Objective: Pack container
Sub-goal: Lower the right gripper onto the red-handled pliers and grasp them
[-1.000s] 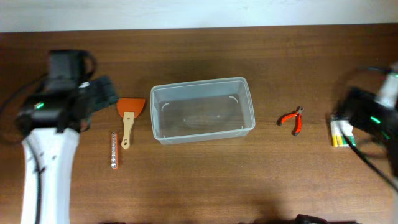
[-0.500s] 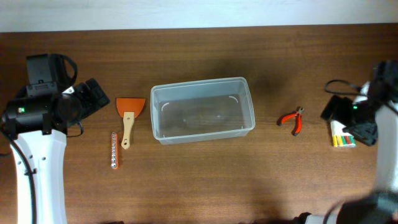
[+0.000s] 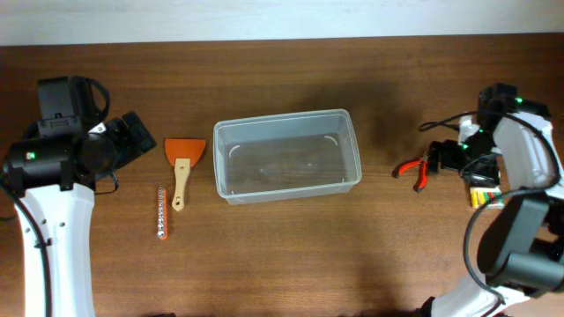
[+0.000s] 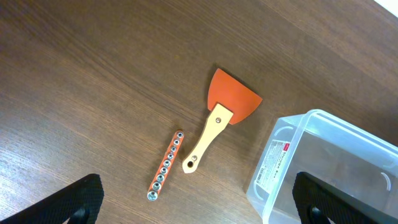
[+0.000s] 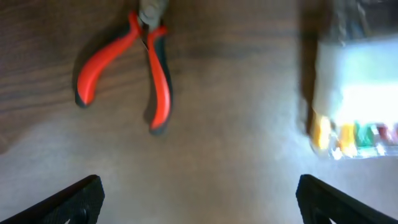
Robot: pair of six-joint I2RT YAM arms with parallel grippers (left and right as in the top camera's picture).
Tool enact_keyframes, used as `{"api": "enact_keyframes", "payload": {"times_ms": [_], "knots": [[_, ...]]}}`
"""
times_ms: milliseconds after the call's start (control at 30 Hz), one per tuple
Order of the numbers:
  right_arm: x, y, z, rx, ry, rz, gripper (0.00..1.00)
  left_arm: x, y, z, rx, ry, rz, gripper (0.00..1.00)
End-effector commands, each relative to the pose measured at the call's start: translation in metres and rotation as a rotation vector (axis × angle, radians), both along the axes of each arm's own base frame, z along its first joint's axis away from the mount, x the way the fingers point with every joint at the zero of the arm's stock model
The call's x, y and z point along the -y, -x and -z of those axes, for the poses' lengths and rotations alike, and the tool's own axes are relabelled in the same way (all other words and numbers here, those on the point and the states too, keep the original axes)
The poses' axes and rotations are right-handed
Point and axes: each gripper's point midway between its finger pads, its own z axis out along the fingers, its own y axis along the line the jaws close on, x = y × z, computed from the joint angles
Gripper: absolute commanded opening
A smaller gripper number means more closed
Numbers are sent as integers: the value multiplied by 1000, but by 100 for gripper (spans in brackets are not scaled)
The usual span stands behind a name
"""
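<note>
The brown wooden bench [image 3: 282,255] carries everything. The container [image 3: 287,156] is the biggest thing on it. It stands upright near the middle of the bench, with its long side going left to right, and in the left wrist view its corner [image 4: 336,162] shows a white label on the wall.

The left arm stands at the left edge of the bench. Its claw [image 3: 134,136] points toward the container, and the left wrist view shows it [image 4: 199,202] wide open, above the bench and apart from the tools. The right claw [image 3: 445,157] is over the right part of the bench, just beside the pliers. It [image 5: 199,202] is also spread wide.

The scraper [image 3: 182,163], with an orange blade and a pale wooden handle, lies just beside the left wall of the container, without touching it [image 4: 217,121]. The pliers [image 3: 414,169] with red handles lie to the right of the container, well apart from it [image 5: 134,68]. Near the right edge lies a packet [image 3: 480,195]. It is blurred in the right wrist view [image 5: 354,99], and it seems to hold small coloured pieces. The thin bit strip [image 3: 161,212] lies left of the scraper handle, near it [image 4: 165,165].
</note>
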Motion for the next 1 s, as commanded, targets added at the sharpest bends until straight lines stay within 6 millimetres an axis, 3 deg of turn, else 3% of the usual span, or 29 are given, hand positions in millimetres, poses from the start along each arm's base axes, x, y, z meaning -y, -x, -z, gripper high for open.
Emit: {"api": "enact_keyframes", "payload": {"times_ms": [0,467,700,867,967], "knots": [[-5,-7,10,-2,-9,-74,99,0,-1,1,0,16,-12,99],[-1,-24,55,-8,-13,-104,99,0,-1,1,0,16,-13,99],[-2,-23,74,-14,-16,-104,99,0,-1,1,0,17,-13,99],[-1,-25,75,-6,-13,-103,100,0,-1,1,0,16,-13,99],[0,-26,76,-1,-11,-104,95,0,-1,1,0,16,-12,99]]}}
